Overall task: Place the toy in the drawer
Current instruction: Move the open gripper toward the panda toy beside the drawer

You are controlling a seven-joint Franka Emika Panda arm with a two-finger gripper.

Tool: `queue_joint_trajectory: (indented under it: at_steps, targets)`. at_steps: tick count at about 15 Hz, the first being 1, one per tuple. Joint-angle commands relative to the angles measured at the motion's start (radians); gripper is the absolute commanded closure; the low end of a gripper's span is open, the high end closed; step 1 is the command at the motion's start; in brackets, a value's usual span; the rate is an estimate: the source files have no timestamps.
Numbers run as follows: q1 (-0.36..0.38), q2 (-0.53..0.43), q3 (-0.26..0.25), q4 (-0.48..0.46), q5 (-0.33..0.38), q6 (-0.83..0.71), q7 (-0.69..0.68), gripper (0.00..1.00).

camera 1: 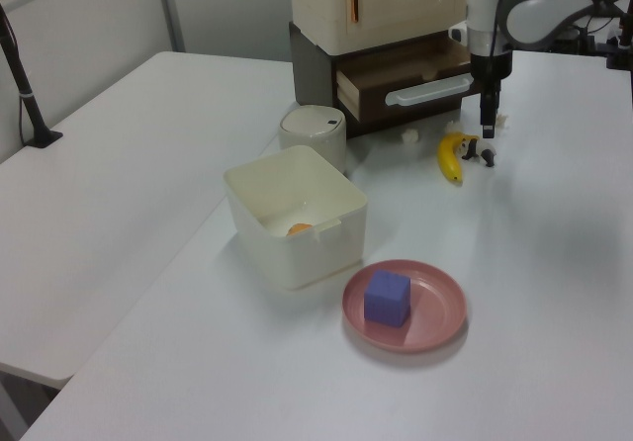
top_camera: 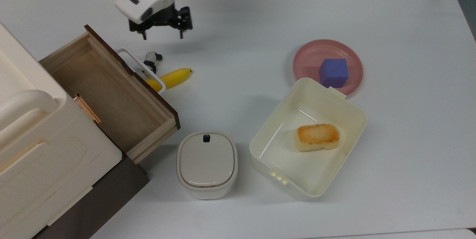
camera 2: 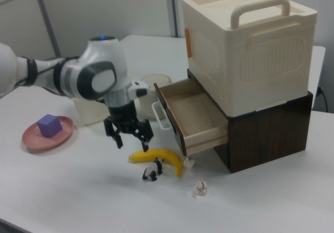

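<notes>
The toy [top_camera: 151, 60] is a tiny black-and-white panda standing on the white table beside the yellow banana [top_camera: 171, 78], close to the drawer's white loop handle [top_camera: 139, 68]. The drawer [top_camera: 104, 90] is pulled out, light wood inside with a dark front. My gripper [top_camera: 162, 37] hangs open above the table with nothing between its fingers, just above the toy in the top view. In the right view the gripper [camera 2: 132, 145] hovers over the banana [camera 2: 156, 157], up and left of the toy [camera 2: 152, 171]. In the left view the gripper [camera 1: 487, 130] points down just above the toy [camera 1: 485, 154].
A cream bin [top_camera: 349, 109] holding a piece of bread [top_camera: 317, 137] stands at the top view's middle right. Behind it is a pink plate [top_camera: 308, 55] with a blue-purple cube [top_camera: 333, 72]. A lidded pot [top_camera: 206, 164] stands near the drawer's corner. A cream box [camera 2: 245, 45] tops the cabinet.
</notes>
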Motion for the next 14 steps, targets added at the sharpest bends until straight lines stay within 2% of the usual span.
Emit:
queue_joint_trajectory:
  at_steps: [1,4,7,10,12,14]
  targets:
    - [0.023,-0.061,-0.079,-0.131,-0.011,0.181,0.01,0.0]
    - [0.023,-0.055,-0.106,-0.178,-0.008,0.265,0.011,0.01]
    - [0.022,-0.05,-0.107,-0.237,-0.008,0.359,0.025,0.03]
    - [0.023,-0.007,-0.107,-0.244,-0.008,0.405,0.065,0.07]
    - [0.023,0.01,-0.106,-0.244,-0.008,0.442,0.079,0.16]
    - [0.023,0.02,-0.106,-0.241,-0.008,0.456,0.082,0.34]
